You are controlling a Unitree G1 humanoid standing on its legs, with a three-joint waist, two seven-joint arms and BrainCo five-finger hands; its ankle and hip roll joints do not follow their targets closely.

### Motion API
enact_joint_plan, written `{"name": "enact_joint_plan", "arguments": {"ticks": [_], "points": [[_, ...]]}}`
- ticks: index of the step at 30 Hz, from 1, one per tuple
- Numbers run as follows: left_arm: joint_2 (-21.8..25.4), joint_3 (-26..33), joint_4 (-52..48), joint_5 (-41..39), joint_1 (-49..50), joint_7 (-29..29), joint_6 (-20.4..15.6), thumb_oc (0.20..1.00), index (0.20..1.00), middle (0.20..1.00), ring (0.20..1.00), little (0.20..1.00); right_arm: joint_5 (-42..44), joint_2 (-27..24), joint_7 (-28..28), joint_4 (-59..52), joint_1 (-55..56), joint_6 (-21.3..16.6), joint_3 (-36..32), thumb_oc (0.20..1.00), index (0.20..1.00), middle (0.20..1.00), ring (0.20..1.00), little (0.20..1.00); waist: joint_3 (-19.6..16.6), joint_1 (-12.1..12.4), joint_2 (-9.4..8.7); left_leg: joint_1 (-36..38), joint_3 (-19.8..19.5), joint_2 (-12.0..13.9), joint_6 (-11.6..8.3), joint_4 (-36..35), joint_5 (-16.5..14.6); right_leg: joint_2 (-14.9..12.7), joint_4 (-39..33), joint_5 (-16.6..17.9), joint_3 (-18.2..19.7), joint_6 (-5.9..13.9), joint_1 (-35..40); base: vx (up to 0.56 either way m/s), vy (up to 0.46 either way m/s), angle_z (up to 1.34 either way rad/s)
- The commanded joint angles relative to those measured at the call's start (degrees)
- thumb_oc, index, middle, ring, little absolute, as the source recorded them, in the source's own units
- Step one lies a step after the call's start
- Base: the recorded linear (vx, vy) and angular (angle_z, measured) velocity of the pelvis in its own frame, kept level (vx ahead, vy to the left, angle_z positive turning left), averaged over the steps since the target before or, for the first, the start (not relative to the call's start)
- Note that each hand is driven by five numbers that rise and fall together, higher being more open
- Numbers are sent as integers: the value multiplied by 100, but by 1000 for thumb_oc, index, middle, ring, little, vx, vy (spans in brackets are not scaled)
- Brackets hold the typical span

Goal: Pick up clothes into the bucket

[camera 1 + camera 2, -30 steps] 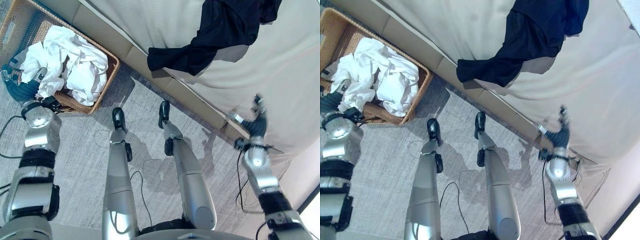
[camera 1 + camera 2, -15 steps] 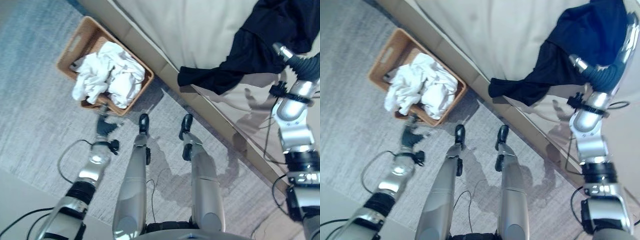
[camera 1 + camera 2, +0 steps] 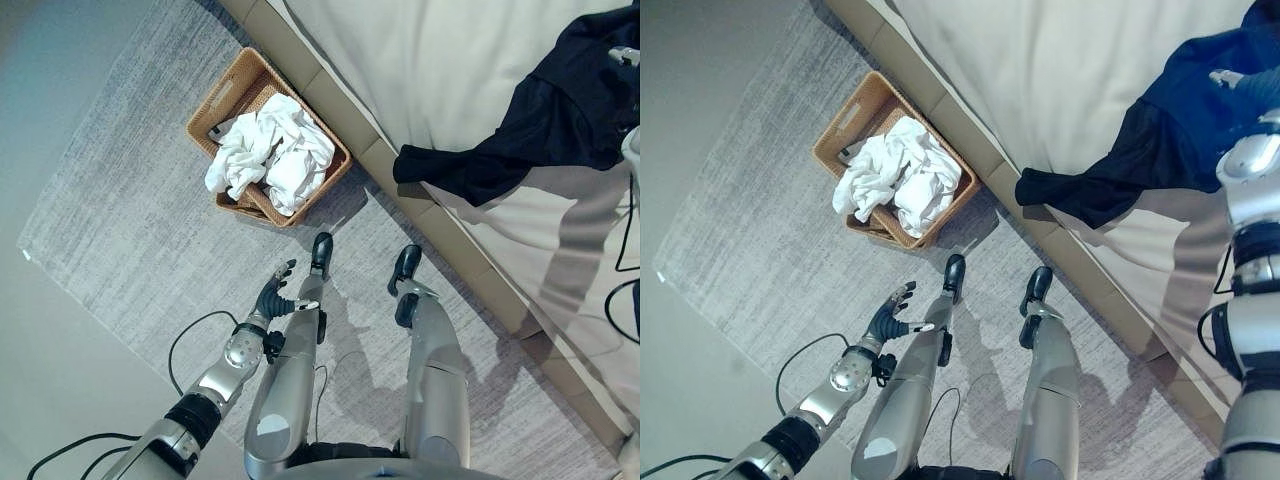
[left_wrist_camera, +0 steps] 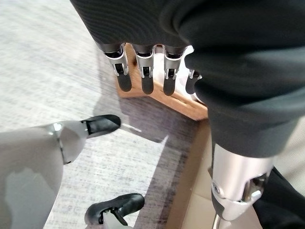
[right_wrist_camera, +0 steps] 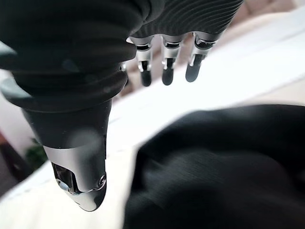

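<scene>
The dark garment (image 3: pixel 540 130) lies crumpled on the bed (image 3: pixel 430 70), one end trailing over the mattress edge toward the rug (image 3: pixel 140 210), well apart from the wicker basket (image 3: pixel 235 95) that already holds white clothes (image 3: pixel 268 160). It looks like thin, soft fabric: light, limp, likely to drape and drag when lifted, with nothing fragile about it. The best hold is probably the bunched, thicker mass at the top of the heap rather than the hanging tail, so less cloth trails. The right hand (image 5: pixel 164 64) hovers above the dark cloth with fingers straight and relaxed, holding nothing. The left hand (image 3: pixel 272 298) hangs low over the rug near the basket, fingers spread and empty.
</scene>
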Motion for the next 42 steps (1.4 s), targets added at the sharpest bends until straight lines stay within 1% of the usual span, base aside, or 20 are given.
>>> {"name": "enact_joint_plan", "arguments": {"ticks": [1, 3, 6, 8, 14, 15, 16, 17, 25, 26, 27, 28, 30, 32, 33, 38, 39, 40, 41, 42], "points": [[-97, 208, 28, -278, 156, 15, -96, 1000, 1000, 1000, 1000, 1000, 199, -515, 580, 234, -516, 52, 742, 1000, 1000, 1000, 1000, 1000, -46, -130, 309, -21, -35, 199, -186, 134, -128, 63, -109, -265, 108, 328, 372, -2, -71, -6], [-110, 281, 63, -363, 124, -15, -28, 1000, 1000, 1000, 1000, 1000, 248, -385, 949, 448, -648, 95, 980, 1000, 1000, 1000, 1000, 1000, -46, -111, 357, -53, -31, 229, -189, 90, -70, 93, -57, -265, 150, 321, 261, 1, -76, -5], [-144, 332, 133, -385, 94, -30, -4, 1000, 1000, 1000, 1000, 1000, 285, -323, 1140, 526, -691, 118, 1116, 1000, 1000, 1000, 1000, 1000, -46, -113, 361, -81, -23, 265, -200, 18, -26, 124, -38, -263, 165, 324, 177, 1, -52, -3], [-185, 321, 125, -443, 54, -121, 47, 1000, 1000, 1000, 1000, 1000, 316, -232, 1545, 506, -624, 110, 1304, 1000, 1000, 1000, 1000, 1000, -46, -115, 358, -128, -19, 295, -212, -57, 24, 165, -18, -251, 166, 321, 45, 0, -75, -2], [-269, 54, 156, -437, -104, -236, 98, 1000, 1000, 1000, 1000, 1000, 437, 31, 1842, 516, -645, 84, 1469, 1000, 1000, 1000, 1000, 1000, -46, -148, 346, -231, 17, 335, -198, -111, 51, 227, -32, -203, 216, 337, -143, 1, -26, -1], [-271, 54, 158, -437, -107, -235, 97, 1000, 1000, 1000, 1000, 1000, 437, 31, 1842, 515, -646, 85, 1471, 859, 859, 859, 859, 859, -46, -147, 346, -232, 18, 335, -198, -111, 51, 228, -32, -202, 217, 337, -145, 2, -29, -3], [-301, -21, 178, -432, -188, -239, 106, 1000, 1000, 1000, 1000, 1000, 542, 113, 1862, 355, -605, 25, 1472, 300, 300, 300, 300, 300, -46, -168, 335, -264, 18, 343, -200, -138, 61, 243, -67, -180, 223, 343, -174, 0, 0, 0], [-300, -22, 179, -433, -190, -239, 106, 1000, 1000, 1000, 1000, 1000, 542, 111, 1861, 351, -601, 27, 1469, 200, 200, 200, 200, 200, -46, -166, 334, -265, 19, 344, -200, -138, 61, 243, -67, -179, 224, 343, -174, 3, -21, -5], [-379, -60, 372, -371, -333, -84, 34, 1000, 1000, 1000, 1000, 1000, 1007, 180, 1493, -1151, -337, -324, 1295, 200, 200, 200, 200, 200, -46, -301, 170, -366, 71, 359, -220, -85, 45, 301, -186, -76, 216, 351, -245, -18, 0, -5], [-352, 15, 399, -331, -367, -38, 10, 1000, 1000, 1000, 1000, 1000, 1053, 61, 1381, -1702, -323, -420, 1190, 200, 200, 200, 200, 200, -46, -319, 137, -513, 91, 376, -213, -31, 172, 332, -341, 191, 162, 320, -305, -20, 15, -5], [-363, -4, 407, -334, -318, -40, 12, 1000, 1000, 1000, 1000, 1000, 1053, 70, 1384, -1705, -270, -416, 1199, 200, 200, 200, 200, 200, -46, -343, 117, -344, 88, 358, -226, -43, 26, 320, -278, -12, 216, 366, -172, -114, 50, -7], [-334, 83, 488, -276, -311, -14, -1, 1000, 1000, 1000, 1000, 1000, 1065, -52, 1265, -2077, -235, -479, 1054, 200, 200, 200, 200, 200, -46, -356, 78, -436, 114, 365, -217, 18, 140, 351, -415, 225, 164, 324, -165, -26, 16, -5], [-307, 103, 490, -237, -292, -2, 3, 1000, 1000, 1000, 1000, 1000, 1014, -146, 1214, -2247, -198, -485, 995, 200, 200, 200, 200, 200, -46, -368, 54, -374, 125, 368, -221, 46, 118, 358, -474, 255, 152, 332, -65, -76, 41, 0], [-280, 151, 568, -189, -245, 0, 2, 1000, 1000, 1000, 1000, 1000, 973, -282, 1120, -2481, -149, -505, 882, 200, 200, 200, 200, 200, -46, -409, 2, -214, 136, 352, -219, 76, 75, 367, -577, 299, 159, 335, 155, -46, 55, 1], [-248, 245, 724, -90, -253, 15, 12, 1000, 1000, 1000, 1000, 1000, 942, -463, 1000, -2642, -112, -529, 719, 200, 200, 200, 200, 200, -46, -467, -73, 82, 163, 337, -212, 96, 1, 366, -753, 361, 158, 355, 554, -30, 66, -4], [-77, 484, 643, 44, -62, 1, 15, 1000, 1000, 1000, 1000, 1000, 917, -827, 818, -3036, 185, -552, 284, 200, 200, 200, 200, 200, -46, -550, -202, 806, 180, 300, -186, 133, -154, 374, -1114, 450, 130, 383, 1520, -10, 50, -3], [-68, 477, 639, 44, -53, 1, 17, 1000, 1000, 1000, 1000, 1000, 913, -826, 817, -3048, 217, -550, 259, 200, 200, 200, 200, 200, -46, -546, -205, 821, 175, 302, -186, 127, -154, 377, -1129, 452, 124, 384, 1541, 31, 57, -1], [7, 596, 585, 66, -2, -28, 8, 1000, 1000, 1000, 1000, 1000, 932, -930, 735, -3178, 419, -548, -44, 200, 200, 200, 200, 200, -46, -567, -246, 1172, 167, 277, -170, 153, -230, 383, -1238, 456, 103, 395, 1987, 0, 0, 0], [18, 588, 582, 65, 8, -29, 10, 1000, 1000, 1000, 1000, 1000, 928, -928, 734, -3193, 459, -544, -75, 200, 200, 200, 200, 200, -46, -561, -251, 1191, 162, 280, -170, 144, -230, 386, -1254, 457, 96, 395, 2012, 64, 58, 1], [87, 669, 416, 114, 79, -56, -10, 1000, 1000, 1000, 1000, 1000, 974, -977, 639, -3358, 760, -591, -433, 200, 200, 200, 200, 200, -134, -574, -288, 1479, 162, 275, -151, 140, -308, 388, -1359, 464, 68, 408, 2376, 38, 29, 6]]}}
